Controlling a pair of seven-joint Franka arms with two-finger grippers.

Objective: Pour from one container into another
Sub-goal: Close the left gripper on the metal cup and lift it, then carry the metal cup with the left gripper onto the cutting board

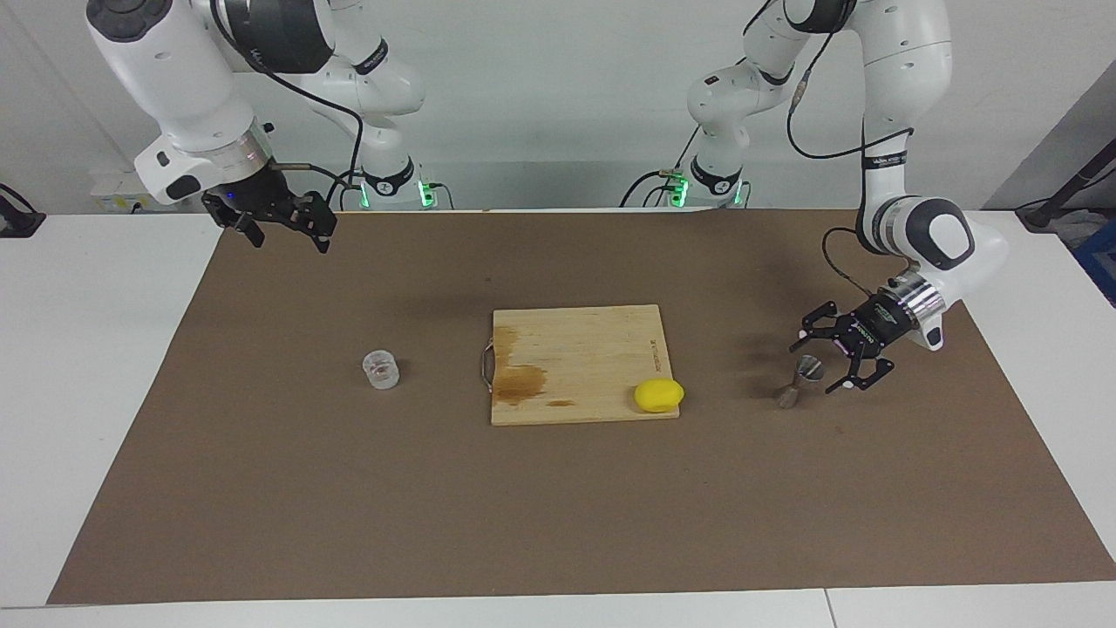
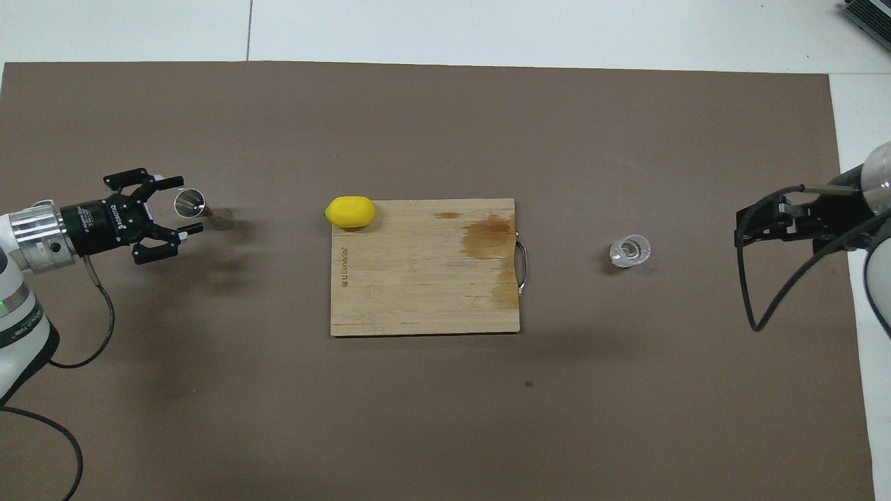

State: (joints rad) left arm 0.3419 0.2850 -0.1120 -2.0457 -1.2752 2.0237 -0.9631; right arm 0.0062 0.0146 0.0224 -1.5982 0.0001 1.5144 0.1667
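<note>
- One brown mat point(image 1: 558, 488), spread over nearly the whole white table point(image 1: 87, 392); table ends bare at both arms' sides.
- Two white arms, cut off at the top of the facing view; in the overhead view only wrists and grippers visible.
- One wooden cutting board point(image 1: 575, 349) at mid-mat, metal handle toward the right arm's end, dark stain on that same end; engraved mark legible only as a smudge.
- Left gripper point(image 1: 828, 358) low over the mat at the left arm's end, tilted down, fingers spread wide on either side of the jigger's upper cone, gripping nothing; contact with the jigger impossible to judge.
- Right gripper point(image 1: 283, 228) raised over the mat's edge at the right arm's end, waiting, apart from the cup; in the overhead view point(image 2: 766, 226) partly cut off by the frame edge, finger spacing unreadable in either view.
- One lemon point(image 1: 658, 394), at about 3 o'clock of the board's centre in the facing view, on the board's corner farther from the robots, overhanging the edge slightly in the overhead view point(image 2: 351, 212).
- One clear cup point(image 1: 381, 368), upright on the mat, between the board's handle and the right arm's end, at 9 o'clock of the board in the facing view.
- One steel jigger point(image 1: 800, 382), on the mat at 3 o'clock of the lemon in the facing view; hourglass waist clear there, open mouth visible only overhead point(image 2: 189, 204).
</note>
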